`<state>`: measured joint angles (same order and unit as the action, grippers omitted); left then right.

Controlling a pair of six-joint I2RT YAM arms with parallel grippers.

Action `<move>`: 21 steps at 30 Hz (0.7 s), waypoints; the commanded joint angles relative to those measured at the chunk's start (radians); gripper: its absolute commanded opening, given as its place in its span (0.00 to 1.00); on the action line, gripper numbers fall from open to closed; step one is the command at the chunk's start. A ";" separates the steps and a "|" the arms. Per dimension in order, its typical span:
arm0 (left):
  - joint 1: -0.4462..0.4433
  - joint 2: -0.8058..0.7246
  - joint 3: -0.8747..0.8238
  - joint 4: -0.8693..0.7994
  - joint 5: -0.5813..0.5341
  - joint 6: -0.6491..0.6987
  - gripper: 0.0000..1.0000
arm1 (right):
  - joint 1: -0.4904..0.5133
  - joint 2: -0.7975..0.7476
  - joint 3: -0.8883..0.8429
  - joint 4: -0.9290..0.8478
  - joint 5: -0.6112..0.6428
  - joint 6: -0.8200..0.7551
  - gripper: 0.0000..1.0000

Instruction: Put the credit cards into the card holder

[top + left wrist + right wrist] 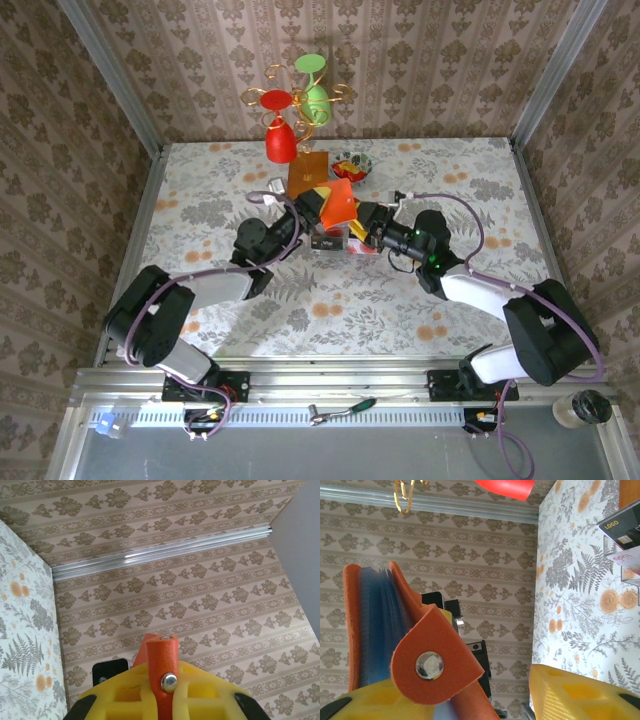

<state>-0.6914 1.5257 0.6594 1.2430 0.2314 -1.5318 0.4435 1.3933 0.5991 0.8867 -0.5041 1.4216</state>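
Observation:
The orange card holder (pixel 338 203) hangs above the middle of the table, between the two arms. My left gripper (pixel 162 667) is shut on its orange strap with the metal snap (pixel 169 681). In the right wrist view the card holder (pixel 375 630) gapes open, showing blue pockets, and its snap flap (pixel 430 666) lies against my left yellow finger (pixel 365 702). My right gripper (pixel 465 690) is open, with a wide gap to its other finger (pixel 580 695). A black credit card (pixel 624 530) and a pale one (pixel 626 557) stand in a clear tray (pixel 328 241) below the holder.
At the back stand a red glass (pixel 280 140) and a green glass (pixel 316 98) on a gold wire stand. A brown block (pixel 308 172) and a small dish (pixel 353 165) sit near them. Patterned walls close in three sides. A jar (pixel 583 407) stands off the table's front right.

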 commanded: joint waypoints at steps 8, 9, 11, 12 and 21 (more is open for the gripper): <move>-0.023 0.029 0.055 0.050 0.007 -0.019 0.00 | -0.016 0.071 0.022 0.285 -0.111 0.175 0.39; -0.023 0.032 0.054 0.050 0.005 -0.019 0.00 | -0.016 0.072 0.024 0.299 -0.115 0.182 0.36; -0.024 0.037 0.053 0.049 0.005 -0.016 0.00 | -0.017 0.069 0.028 0.308 -0.121 0.188 0.31; -0.023 0.038 0.052 0.049 0.005 -0.016 0.00 | -0.017 0.066 0.029 0.303 -0.125 0.185 0.27; -0.024 0.058 0.049 0.049 0.006 -0.005 0.00 | -0.037 0.028 0.021 0.232 -0.130 0.158 0.00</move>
<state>-0.6991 1.5620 0.6899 1.2770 0.2008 -1.5452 0.3996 1.4593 0.5995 1.0916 -0.5850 1.5936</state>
